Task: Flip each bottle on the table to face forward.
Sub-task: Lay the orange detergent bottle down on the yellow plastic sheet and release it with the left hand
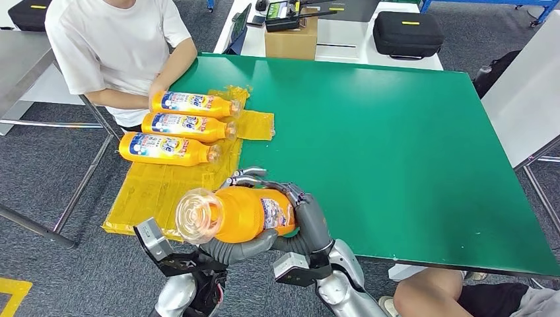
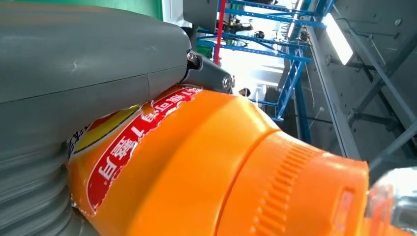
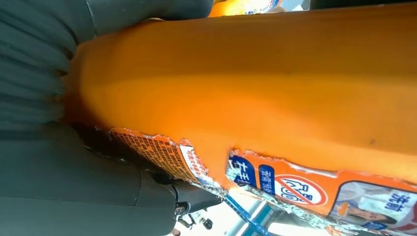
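An orange bottle [image 1: 247, 212] with a clear cap [image 1: 197, 214] hangs tilted above the table's near edge, cap pointing up and to the left. My left hand [image 1: 241, 249] holds it from underneath. My right hand [image 1: 305, 214] grips its base end, fingers [image 1: 261, 179] curled over the top. In the left wrist view the bottle's shoulder [image 2: 206, 167] lies against the grey hand [image 2: 74, 73]. The right wrist view shows the bottle's body [image 3: 255, 83] and torn label [image 3: 295, 187] against my hand [image 3: 74, 187]. Three more bottles [image 1: 188, 125] lie side by side on a yellow mat [image 1: 152, 191].
A person in a white shirt [image 1: 112, 46] sits at the table's left corner, a hand by the farthest lying bottle [image 1: 195, 104]. The green table [image 1: 396, 152] spreads to the right. A cardboard box [image 1: 290, 36] and black cases [image 1: 406, 33] stand on the table behind.
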Robot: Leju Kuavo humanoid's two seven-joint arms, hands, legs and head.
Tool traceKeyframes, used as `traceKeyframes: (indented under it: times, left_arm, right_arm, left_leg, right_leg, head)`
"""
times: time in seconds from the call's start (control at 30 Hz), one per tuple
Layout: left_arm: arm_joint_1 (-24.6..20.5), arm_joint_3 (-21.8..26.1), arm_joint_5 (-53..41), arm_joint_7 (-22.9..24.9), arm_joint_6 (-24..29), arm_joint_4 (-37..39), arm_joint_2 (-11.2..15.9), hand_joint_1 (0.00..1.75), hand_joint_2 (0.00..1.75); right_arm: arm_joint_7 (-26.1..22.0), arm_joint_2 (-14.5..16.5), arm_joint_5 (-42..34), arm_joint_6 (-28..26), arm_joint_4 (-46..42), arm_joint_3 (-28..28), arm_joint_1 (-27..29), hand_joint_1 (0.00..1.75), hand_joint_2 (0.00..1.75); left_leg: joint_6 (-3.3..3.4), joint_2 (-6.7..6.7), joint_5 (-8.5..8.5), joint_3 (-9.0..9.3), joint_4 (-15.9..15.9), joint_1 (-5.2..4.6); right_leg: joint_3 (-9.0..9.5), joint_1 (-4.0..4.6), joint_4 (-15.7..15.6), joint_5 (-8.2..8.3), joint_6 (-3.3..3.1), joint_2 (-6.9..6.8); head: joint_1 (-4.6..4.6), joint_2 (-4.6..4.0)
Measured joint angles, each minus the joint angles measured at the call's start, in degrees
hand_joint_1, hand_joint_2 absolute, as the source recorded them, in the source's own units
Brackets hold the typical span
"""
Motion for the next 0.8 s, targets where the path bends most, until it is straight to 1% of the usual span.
traceKeyframes:
  times: [0.03,0.07,0.2,0.27,0.37,0.43,0.53,0.67,0.73,0.8]
  left_arm:
    - [-0.1,0.0,0.0,0.0,0.0,0.0,0.0,1.75,1.75]
    - [-0.2,0.0,0.2,0.1,-0.2,0.1,0.0,1.75,1.75]
    - [-1.1,-0.2,1.7,1.3,-1.9,0.5,-0.1,1.75,1.75]
    - [-1.4,-0.3,2.7,1.9,-2.6,0.7,-0.2,1.75,1.75]
    - [-1.6,-0.3,3.9,2.6,-3.8,0.8,-0.2,1.75,1.75]
    - [-1.9,-0.3,4.1,2.9,-4.0,0.9,-0.2,1.75,1.75]
    - [-2.3,-0.3,2.7,3.2,-2.7,1.2,-0.3,1.75,1.75]
    - [-2.5,-0.2,1.7,3.2,-1.7,1.4,-0.5,1.75,1.75]
    - [-2.9,-0.1,0.0,3.1,0.0,1.6,-0.5,1.75,1.75]
    - [-3.3,0.1,-4.3,2.7,3.7,1.8,-0.4,1.75,1.75]
  right_arm:
    - [0.0,0.0,0.0,0.0,0.0,0.0,0.0,0.17,0.44]
    - [-0.2,0.0,-0.2,-0.4,0.0,0.1,0.1,0.0,0.0]
    - [-2.4,-0.4,-3.5,-6.2,-2.2,2.9,0.9,0.0,0.0]
    - [-2.9,-0.4,-3.8,-7.3,-4.0,3.9,1.5,0.0,0.0]
    - [-3.0,-0.4,-3.9,-7.7,-6.5,3.9,2.7,0.0,0.0]
    - [-3.1,-0.4,-4.2,-9.1,-7.9,4.1,3.2,0.0,0.0]
    - [-3.3,-0.4,-4.1,-11.5,-9.7,4.8,3.3,0.0,0.0]
    - [-3.3,-0.4,-3.4,-12.8,-11.0,5.5,3.3,0.0,0.0]
    - [-3.3,-0.5,-0.6,-14.5,-11.2,5.6,3.3,0.0,0.0]
    - [-3.2,-0.7,3.3,-16.7,-11.2,5.6,3.5,0.0,0.0]
  left_leg:
    - [0.0,0.0,0.0,0.0,0.0,0.0]
    - [0.0,-0.01,0.0,0.0,0.0,0.0]
    - [0.0,0.02,0.0,-0.01,0.0,0.0]
    - [0.0,0.05,0.0,-0.01,0.0,0.0]
    - [0.0,0.01,0.0,-0.03,0.0,0.0]
    - [0.0,0.02,0.0,-0.03,0.0,0.0]
    - [0.0,0.03,0.0,-0.03,0.0,0.0]
    - [0.0,0.02,0.0,-0.03,0.0,0.0]
    - [0.0,0.02,0.0,-0.03,0.0,0.0]
    - [0.0,0.02,0.0,-0.03,0.0,0.0]
  right_leg:
    - [0.0,0.0,0.0,0.0,0.0,0.0]
    - [0.0,0.0,0.0,0.0,0.0,0.0]
    - [-0.01,0.0,0.0,0.01,0.0,0.0]
    - [-0.02,0.0,0.0,0.01,0.0,0.01]
    - [-0.03,0.01,0.0,0.0,0.0,0.01]
    - [-0.03,0.0,0.0,0.0,0.0,0.02]
    - [-0.03,0.0,0.0,0.0,0.0,0.02]
    - [-0.03,0.0,0.0,0.01,0.0,0.01]
    - [-0.02,0.0,0.0,0.01,0.0,0.01]
    - [-0.02,0.0,0.0,0.01,0.0,0.01]
  head:
    - [0.0,0.01]
    - [0.0,0.01]
    - [0.0,0.01]
    - [0.0,0.01]
    - [0.01,0.01]
    - [0.01,0.01]
    - [0.02,0.01]
    - [0.01,0.0]
    - [0.01,0.0]
    - [0.0,0.01]
